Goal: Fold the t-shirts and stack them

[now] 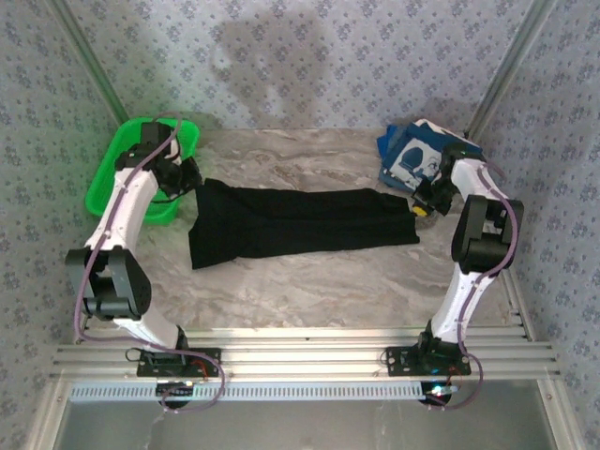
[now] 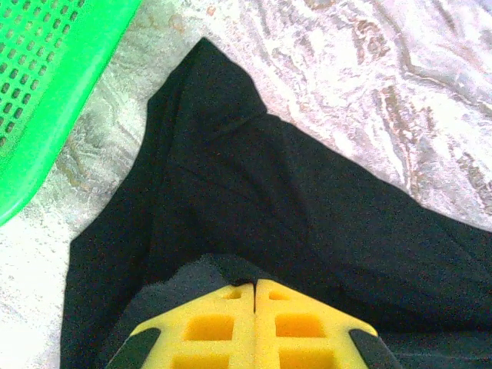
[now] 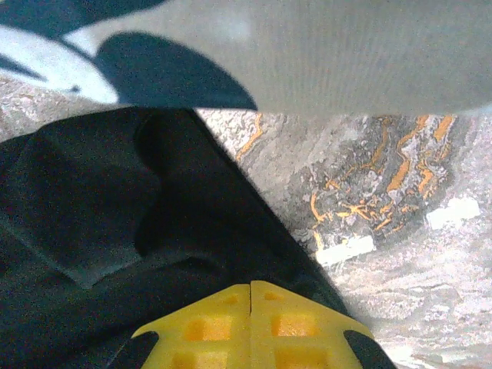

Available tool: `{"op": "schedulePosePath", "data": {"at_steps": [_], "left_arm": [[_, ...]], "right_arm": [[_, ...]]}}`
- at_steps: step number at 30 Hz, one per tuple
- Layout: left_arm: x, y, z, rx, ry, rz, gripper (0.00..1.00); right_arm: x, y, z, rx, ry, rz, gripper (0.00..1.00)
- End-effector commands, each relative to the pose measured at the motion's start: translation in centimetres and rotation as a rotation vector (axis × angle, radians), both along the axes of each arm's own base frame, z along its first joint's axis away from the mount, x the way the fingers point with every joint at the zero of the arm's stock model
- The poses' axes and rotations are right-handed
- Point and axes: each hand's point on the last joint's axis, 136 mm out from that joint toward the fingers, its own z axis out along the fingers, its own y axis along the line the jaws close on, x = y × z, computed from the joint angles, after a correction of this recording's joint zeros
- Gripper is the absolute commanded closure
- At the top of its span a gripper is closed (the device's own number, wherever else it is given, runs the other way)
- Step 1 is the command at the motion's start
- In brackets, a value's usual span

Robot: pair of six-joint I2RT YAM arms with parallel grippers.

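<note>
Black t-shirt [image 1: 300, 220] lies as a long band across the middle of the table [image 1: 309, 286]. The left gripper [image 2: 254, 286] and right gripper [image 3: 250, 284] each have their pads pressed together above a far end-corner, holding nothing. The navy t-shirt [image 1: 408, 155] sits bunched at the far right corner.

Fold judged best by lifting both ends level, cloth taut, toward the open near edge; green basket [image 1: 112, 183] crowds the left arm.
</note>
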Motion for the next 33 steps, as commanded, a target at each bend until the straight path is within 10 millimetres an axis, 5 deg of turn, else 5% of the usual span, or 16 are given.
{"op": "schedulePosePath", "data": {"at_steps": [1,21,31,33], "left_arm": [[1.5,0.0,-0.2,0.001,-0.016,-0.017,1.00],[0.1,-0.8,-2.4,-0.020,0.019,-0.032,1.00],[2.3,-0.6,-3.3,0.001,0.026,-0.037,1.00],[2.8,-0.7,-3.6,-0.002,0.029,-0.032,1.00]], "right_arm": [[0.3,-0.3,-0.2,-0.025,0.028,0.007,1.00],[-2.3,0.3,-0.7,-0.023,0.045,0.025,1.00],[-0.3,0.4,-1.0,-0.044,0.026,0.035,1.00],[0.4,0.4,-1.0,-0.037,0.014,0.033,0.93]]}}
